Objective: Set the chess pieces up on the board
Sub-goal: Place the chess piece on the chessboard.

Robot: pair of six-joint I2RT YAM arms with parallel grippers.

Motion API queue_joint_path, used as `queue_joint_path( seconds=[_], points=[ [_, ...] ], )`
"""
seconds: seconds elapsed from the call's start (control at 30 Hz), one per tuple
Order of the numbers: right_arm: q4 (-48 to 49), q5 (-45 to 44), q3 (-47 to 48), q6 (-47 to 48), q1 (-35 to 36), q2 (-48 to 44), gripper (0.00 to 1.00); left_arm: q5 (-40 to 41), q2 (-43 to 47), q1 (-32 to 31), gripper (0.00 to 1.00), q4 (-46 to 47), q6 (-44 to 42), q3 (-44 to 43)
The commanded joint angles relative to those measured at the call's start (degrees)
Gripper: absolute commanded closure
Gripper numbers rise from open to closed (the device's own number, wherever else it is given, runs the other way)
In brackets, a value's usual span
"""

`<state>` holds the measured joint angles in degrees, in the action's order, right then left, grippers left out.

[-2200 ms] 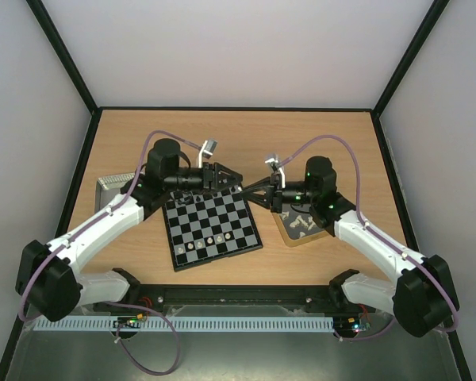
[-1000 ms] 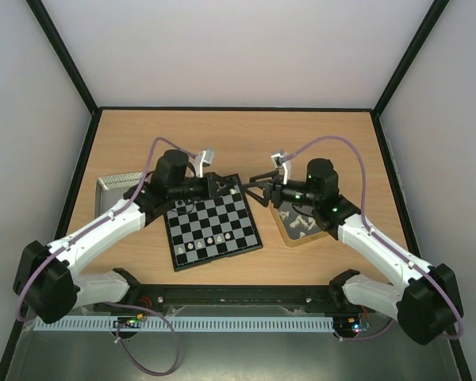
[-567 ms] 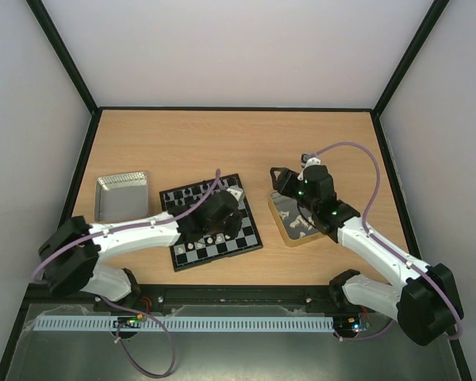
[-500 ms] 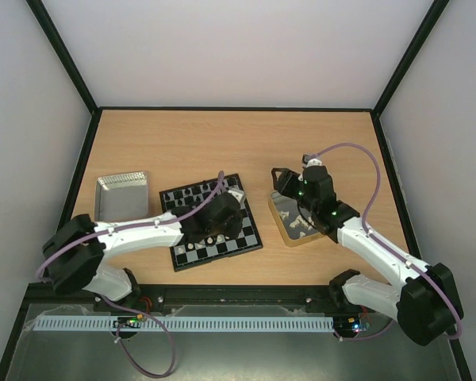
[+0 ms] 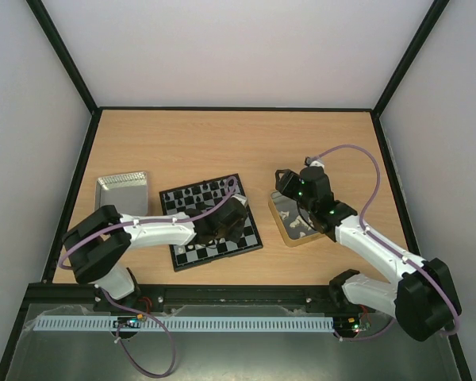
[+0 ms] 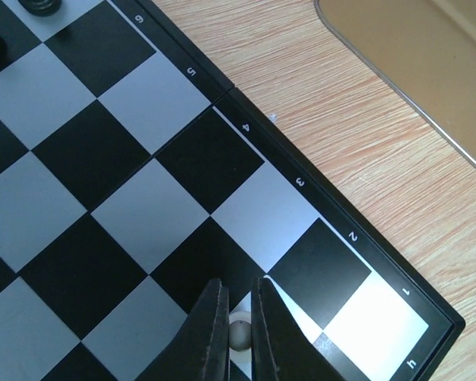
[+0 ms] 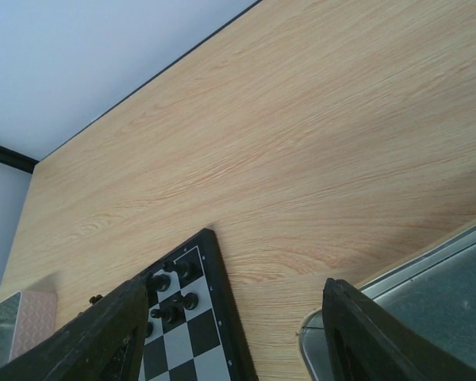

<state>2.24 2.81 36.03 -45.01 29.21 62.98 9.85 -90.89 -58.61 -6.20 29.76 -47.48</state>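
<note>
The board point(image 5: 192, 230) lies at the table's middle, with black chess pieces point(image 5: 197, 191) on its far rows and white ones point(image 5: 192, 251) on the near rows. My left gripper point(image 5: 236, 226) points down over the board's near right corner. In the left wrist view it point(image 6: 238, 282) is shut on a small white piece point(image 6: 240, 332) that stands on the board point(image 6: 127, 175) near the row marked 2. My right gripper point(image 5: 282, 181) hovers open and empty over the far left corner of the gold-rimmed tray point(image 5: 288, 238). Its fingers point(image 7: 115, 333) frame the board's far corner with black pieces point(image 7: 173, 295).
The gold-rimmed tray holds several loose white pieces point(image 5: 300, 225); its rim shows in the left wrist view point(image 6: 428, 103) and the right wrist view point(image 7: 397, 274). A silver tray point(image 5: 120, 193) sits left of the board. Black frame rails border the table.
Over the last second my left gripper swung from the board's far edge to its near right corner, then held there while the arm folded. My right gripper drew back over the gold-rimmed tray.
</note>
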Motion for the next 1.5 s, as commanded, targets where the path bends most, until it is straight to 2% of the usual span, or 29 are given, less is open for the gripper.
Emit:
queue_joint_path(
  seconds=[0.0, 0.77, 1.03, 1.23, 1.47],
  points=[
    [-0.83, -1.80, -0.44, -0.60, -0.37, 0.71, 0.40, -0.11, -1.31, -0.34, 0.98, 2.71, -0.82, 0.87],
    [-1.09, -1.31, -0.52, -0.78, -0.74, 2.05, 0.41, -2.40, -0.95, -0.80, 0.93, 2.53, -0.05, 2.57],
    [-1.10, -0.88, -0.67, -1.02, -0.82, 2.12, 0.41, -4.22, -0.60, -0.78, 0.82, 1.14, -0.18, 1.62],
    [-0.71, 0.54, -0.40, -2.05, -0.91, 1.62, 0.41, -3.87, 1.53, -0.69, 0.70, -0.49, -0.16, -0.22],
    [-7.38, -3.07, 1.91, -3.27, -1.55, 1.82, 0.40, -4.10, 5.23, 0.74, 0.57, -2.04, 0.36, -2.84]
  ],
)
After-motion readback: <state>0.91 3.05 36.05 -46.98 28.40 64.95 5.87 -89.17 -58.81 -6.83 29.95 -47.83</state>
